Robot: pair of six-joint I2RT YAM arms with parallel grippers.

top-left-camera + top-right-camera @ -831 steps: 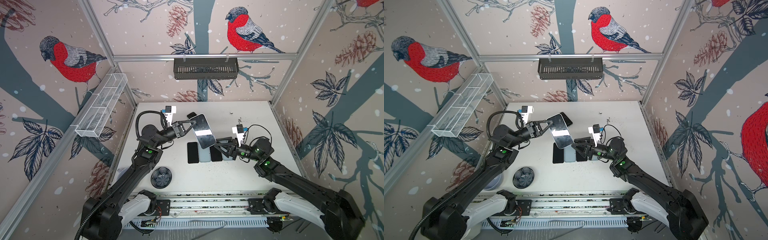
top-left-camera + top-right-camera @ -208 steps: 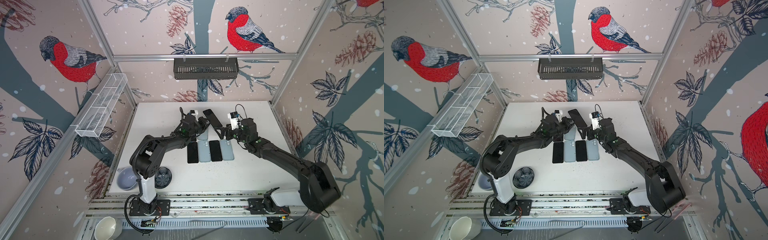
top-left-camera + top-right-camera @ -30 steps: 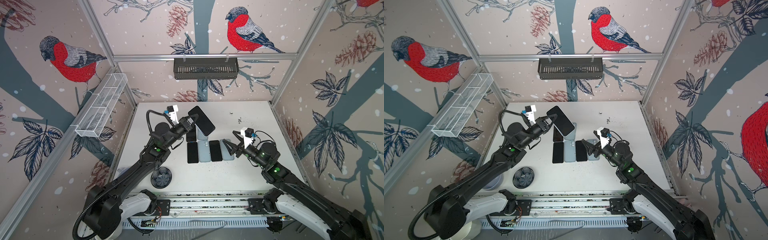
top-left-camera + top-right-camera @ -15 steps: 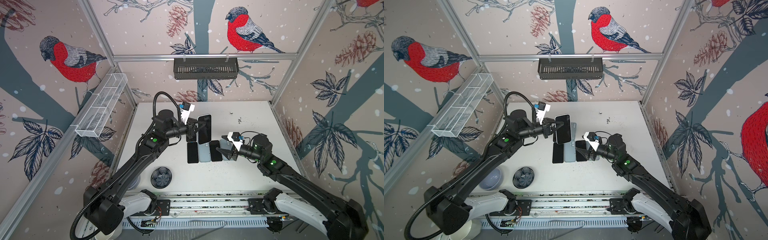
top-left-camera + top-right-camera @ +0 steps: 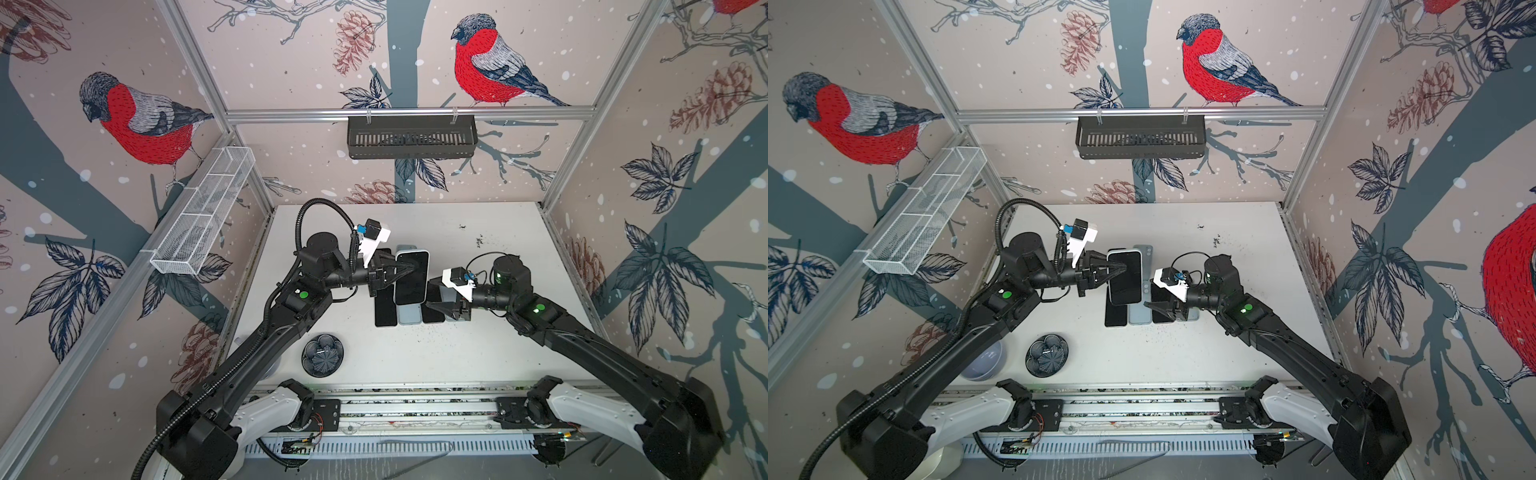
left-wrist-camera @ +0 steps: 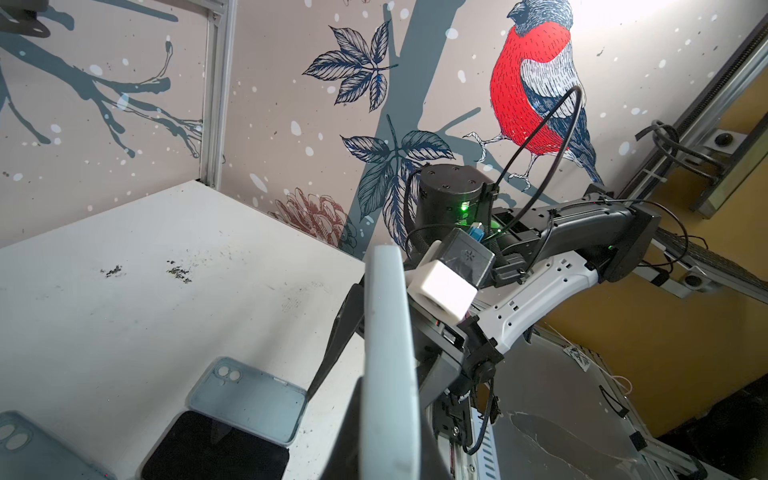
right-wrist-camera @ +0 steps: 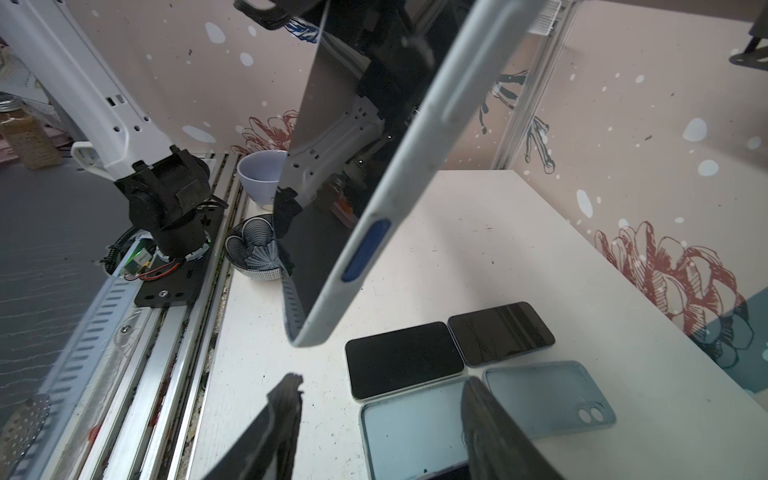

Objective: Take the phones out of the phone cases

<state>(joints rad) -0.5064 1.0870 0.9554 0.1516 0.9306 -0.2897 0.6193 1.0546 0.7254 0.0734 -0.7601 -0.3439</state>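
The phone (image 5: pixel 411 277) sits in its pale blue-grey phone case (image 7: pixel 419 158) and is held in the air over the middle of the table, dark screen (image 5: pixel 1125 279) facing the front. My left gripper (image 5: pixel 404 271) is shut on its long left edge; in the left wrist view the case's edge (image 6: pixel 388 374) fills the space between the fingers. My right gripper (image 5: pixel 433 306) hangs just right of and below the phone, open and empty. In the right wrist view, the right gripper (image 7: pixel 382 415) has its fingers (image 7: pixel 282 424) spread above the table, under the phone's lower corner.
On the table below lie bare black phones (image 7: pixel 403 359) (image 7: pixel 500 332) and empty blue cases (image 7: pixel 415 424) (image 7: pixel 548 399). A dark patterned bowl (image 5: pixel 323 355) and a lavender bowl (image 5: pixel 982 359) sit front left. A wire basket (image 5: pixel 203 216) and black rack (image 5: pixel 411 137) hang on the walls.
My left arm turned the cased phone from a tilt to upright over the table's middle. My right gripper came down a little and its jaws widened.
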